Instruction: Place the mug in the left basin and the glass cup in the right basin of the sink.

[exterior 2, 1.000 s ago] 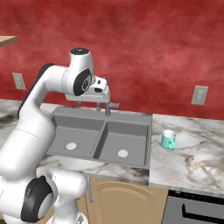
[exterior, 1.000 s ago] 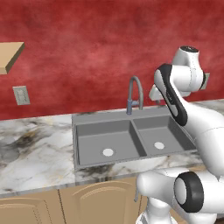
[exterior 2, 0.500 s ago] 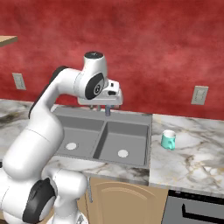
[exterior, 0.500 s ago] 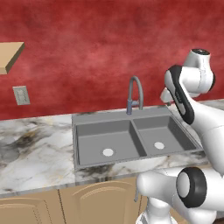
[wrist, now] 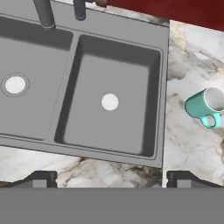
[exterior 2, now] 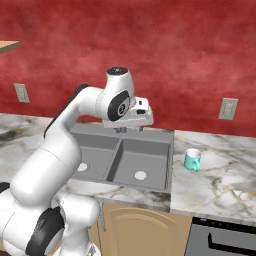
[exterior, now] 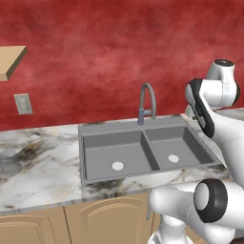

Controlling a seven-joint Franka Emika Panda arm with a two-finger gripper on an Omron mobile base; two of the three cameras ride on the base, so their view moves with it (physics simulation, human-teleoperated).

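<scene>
The teal mug (exterior 2: 192,159) (wrist: 203,106) stands upright on the marble counter right of the sink (exterior: 128,125) (exterior 2: 131,186), its handle towards the counter's front. My gripper (exterior 2: 129,129) (wrist: 111,179) hangs open and empty above the sink, over the right basin (exterior: 177,145) (exterior 2: 142,159) (wrist: 118,74), well left of the mug and apart from it. The left basin (exterior: 114,151) (exterior 2: 92,150) (wrist: 26,57) holds nothing, and neither does the right one. The glass cup is out of view.
A tall arched grey tap (exterior: 147,102) (wrist: 43,13) rises behind the divider. Marble counter (exterior: 38,167) (exterior 2: 220,180) runs along both sides, against a red wall with outlets (exterior: 22,104) (exterior 2: 228,108). A wooden shelf (exterior: 12,62) hangs at the upper left.
The arm has swung to the right, carrying the open hand from near the divider towards the right basin. The mug has not moved.
</scene>
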